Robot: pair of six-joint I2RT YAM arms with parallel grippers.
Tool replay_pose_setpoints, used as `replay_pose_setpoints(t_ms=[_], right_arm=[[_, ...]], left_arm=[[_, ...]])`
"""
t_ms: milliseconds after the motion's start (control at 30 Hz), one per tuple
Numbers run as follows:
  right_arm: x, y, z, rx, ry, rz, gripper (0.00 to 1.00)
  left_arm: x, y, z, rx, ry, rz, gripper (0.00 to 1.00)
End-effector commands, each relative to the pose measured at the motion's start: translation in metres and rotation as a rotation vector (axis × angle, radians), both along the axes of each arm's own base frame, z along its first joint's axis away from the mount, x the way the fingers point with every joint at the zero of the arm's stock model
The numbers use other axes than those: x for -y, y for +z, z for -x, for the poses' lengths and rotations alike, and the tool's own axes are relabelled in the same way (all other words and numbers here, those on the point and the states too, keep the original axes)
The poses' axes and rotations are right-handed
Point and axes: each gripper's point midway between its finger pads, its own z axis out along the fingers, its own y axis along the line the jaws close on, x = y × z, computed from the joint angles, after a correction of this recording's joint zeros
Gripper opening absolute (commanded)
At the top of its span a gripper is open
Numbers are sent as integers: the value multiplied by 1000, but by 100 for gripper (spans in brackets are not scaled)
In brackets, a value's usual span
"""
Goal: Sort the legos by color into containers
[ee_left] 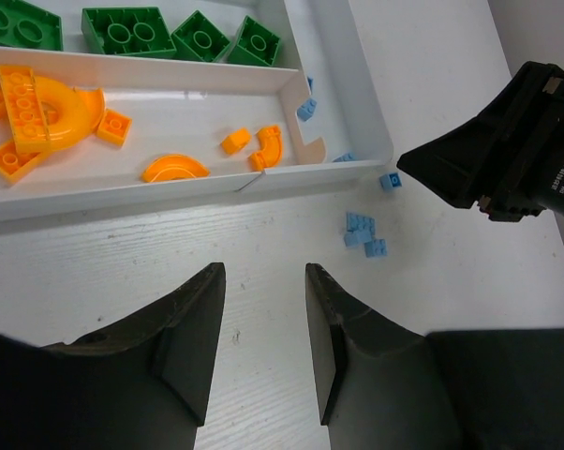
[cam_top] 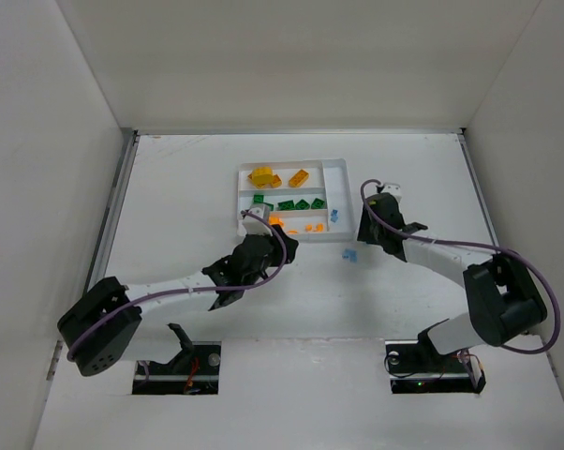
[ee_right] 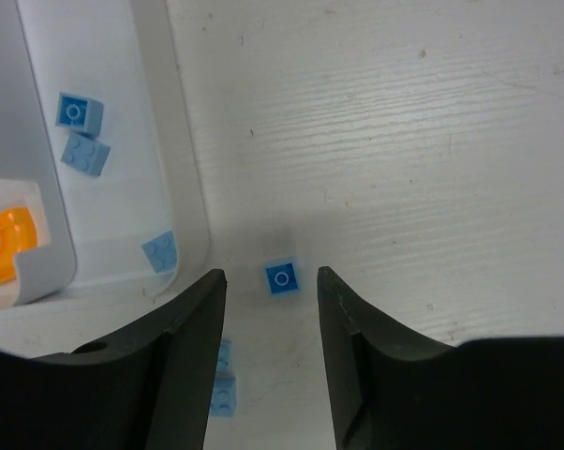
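So the right gripper had its jaws parted a fair bit and nothing pinched. One little blue brick lay flat on the table in the gap between them, bottom middle of the right wrist view, with daylight on both sides of it. Just left of that was the outer wall of the tray. Past the wall was the narrow side slot, which already had a few blue pieces in it, upper left of the frame. My read: the blues were the step in hand, and this stray one was the pick. The next move would need the fingers to come down square over it, close gently, then carry it up and left over the wall. It's tiny and sat just beside the rim, so the left-hand finger could easily clip the wall. A small clump of loose blues also lay on the table, right of centre in the left wrist view. The left gripper sat moderately open and empty over bare table, just below the tray. The orange curved bits and green bricks lay in their slots, with the yellow blocks in the top slot in the overhead view.
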Motion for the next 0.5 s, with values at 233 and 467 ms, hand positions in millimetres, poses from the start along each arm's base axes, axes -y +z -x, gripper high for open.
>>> replay_pose_setpoints(t_ms=[233, 467], right_arm=[[-1, -8, -1, -73, 168, 62, 51], [-3, -10, 1, -123, 199, 74, 44]], left_arm=[[7, 2, -3, 10, -1, 34, 37], [4, 1, -4, 10, 5, 34, 37]])
